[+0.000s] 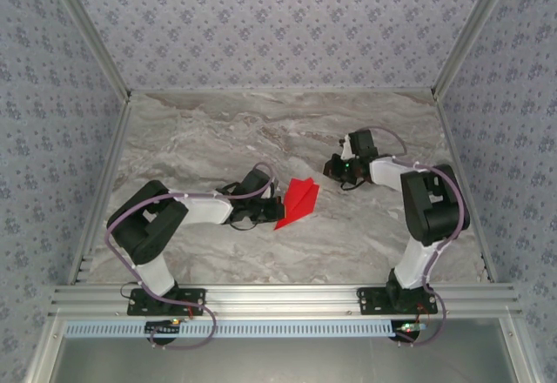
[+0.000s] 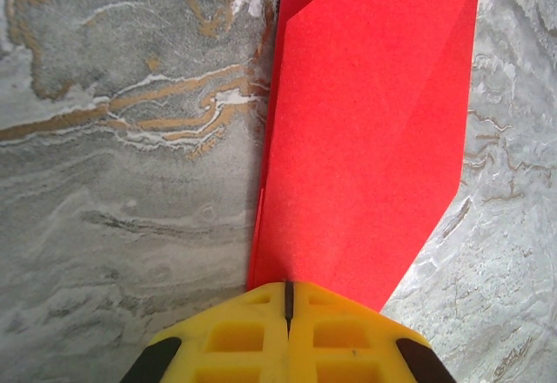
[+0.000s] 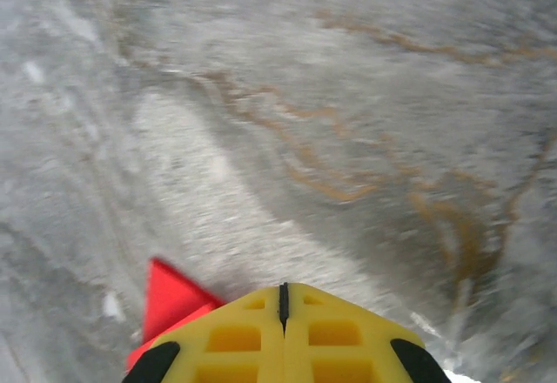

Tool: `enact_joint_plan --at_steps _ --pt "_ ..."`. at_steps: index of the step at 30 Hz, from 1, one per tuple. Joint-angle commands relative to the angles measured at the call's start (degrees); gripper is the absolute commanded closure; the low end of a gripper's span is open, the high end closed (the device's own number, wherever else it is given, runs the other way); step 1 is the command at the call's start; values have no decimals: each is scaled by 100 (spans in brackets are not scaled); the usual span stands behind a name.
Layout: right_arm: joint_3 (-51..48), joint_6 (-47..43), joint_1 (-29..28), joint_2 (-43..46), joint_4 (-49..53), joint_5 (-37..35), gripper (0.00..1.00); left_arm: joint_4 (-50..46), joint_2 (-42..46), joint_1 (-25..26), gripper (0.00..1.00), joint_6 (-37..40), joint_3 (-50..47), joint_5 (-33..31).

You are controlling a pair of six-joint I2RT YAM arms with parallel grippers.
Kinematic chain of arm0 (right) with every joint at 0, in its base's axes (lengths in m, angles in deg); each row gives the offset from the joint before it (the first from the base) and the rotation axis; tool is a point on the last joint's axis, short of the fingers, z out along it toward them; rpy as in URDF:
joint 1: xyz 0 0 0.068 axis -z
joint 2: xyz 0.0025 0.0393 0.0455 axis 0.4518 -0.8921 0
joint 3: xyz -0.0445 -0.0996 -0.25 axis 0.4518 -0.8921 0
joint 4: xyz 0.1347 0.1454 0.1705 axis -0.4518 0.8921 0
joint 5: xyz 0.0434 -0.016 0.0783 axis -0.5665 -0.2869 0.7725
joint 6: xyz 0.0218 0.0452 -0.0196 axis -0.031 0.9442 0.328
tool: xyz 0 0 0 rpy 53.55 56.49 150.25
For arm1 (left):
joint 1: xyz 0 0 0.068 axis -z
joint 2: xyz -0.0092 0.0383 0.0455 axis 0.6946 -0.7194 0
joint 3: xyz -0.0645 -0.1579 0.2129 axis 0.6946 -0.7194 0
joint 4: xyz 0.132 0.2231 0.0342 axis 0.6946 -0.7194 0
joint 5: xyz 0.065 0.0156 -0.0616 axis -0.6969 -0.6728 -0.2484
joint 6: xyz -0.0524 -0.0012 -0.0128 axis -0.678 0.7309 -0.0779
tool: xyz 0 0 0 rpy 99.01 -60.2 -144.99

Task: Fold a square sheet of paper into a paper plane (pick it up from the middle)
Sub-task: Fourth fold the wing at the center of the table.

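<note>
The red sheet of paper [image 1: 301, 198] lies folded into a pointed, layered shape on the marble table, near the middle. My left gripper [image 1: 277, 205] is shut, its yellow fingertips [image 2: 261, 313] over the paper's near end. In the left wrist view the paper [image 2: 374, 122] runs away from the left gripper [image 2: 287, 285], with a second layer showing along its left edge. Whether a fold is pinched is hidden. My right gripper [image 1: 332, 171] hovers shut and empty just to the right of the paper. In the blurred right wrist view a red corner [image 3: 170, 300] shows left of the right gripper [image 3: 282, 287].
The grey marble tabletop [image 1: 218, 131] is bounded by an aluminium rail [image 1: 278, 298] at the near edge and patterned walls [image 1: 278, 26] on three sides. Both arm bases stand on the near rail.
</note>
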Motion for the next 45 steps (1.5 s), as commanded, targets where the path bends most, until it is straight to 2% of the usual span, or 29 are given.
enact_joint_plan --at_steps 1,8,12,22,30,37,45 --pt "-243 -5 -392 487 167 -28 100 -989 -317 23 100 90 -106 -162" --pt "-387 469 -1389 345 -303 477 100 -992 -317 23 100 158 -37 -127" --pt "-231 724 -1631 -74 -515 619 100 -989 -289 39 100 160 -30 -118" --pt "-318 744 -1565 -672 -347 344 100 -972 -79 41 100 242 194 -18" --pt "-425 673 -1485 -819 -189 262 100 -548 591 37 98 440 545 378" --pt "-359 692 -1494 -952 -68 240 100 -422 418 71 94 141 484 712" --pt "-379 681 -1503 -970 18 218 100 -748 198 102 93 -64 383 596"
